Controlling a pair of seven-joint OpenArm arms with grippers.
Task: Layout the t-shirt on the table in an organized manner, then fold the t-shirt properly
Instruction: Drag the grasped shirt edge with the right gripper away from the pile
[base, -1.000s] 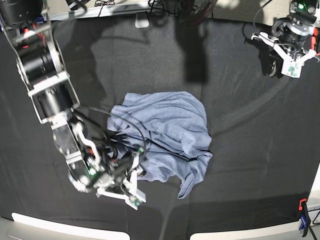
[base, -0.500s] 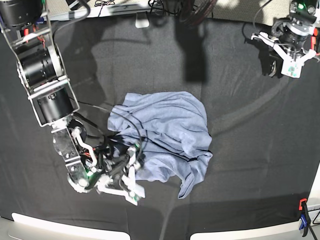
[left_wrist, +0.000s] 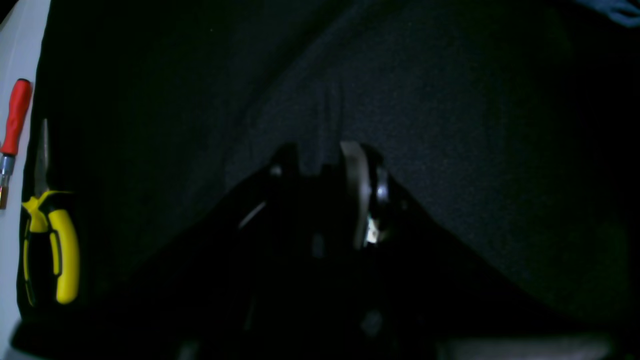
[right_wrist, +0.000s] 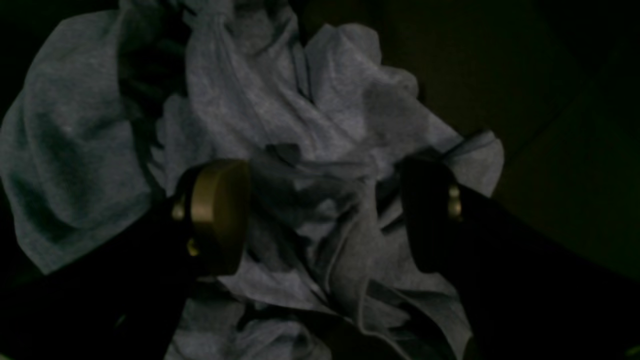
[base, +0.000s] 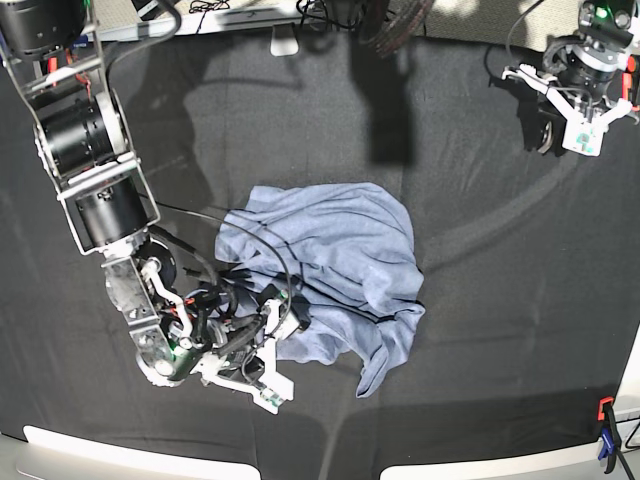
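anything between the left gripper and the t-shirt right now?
Nothing: in the base view only bare black table separates the left gripper, parked at the far corner, from the crumpled t-shirt. The right gripper is at the shirt.

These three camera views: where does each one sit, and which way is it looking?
Base: high overhead, looking down at the table, the crumpled t-shirt and both arms.
Right wrist: on the right arm, looking past the open right gripper onto the t-shirt.
Left wrist: on the left arm, facing dark cloth; the left gripper, yellow pliers and a red-handled screwdriver show.
Base and right wrist share the t-shirt.
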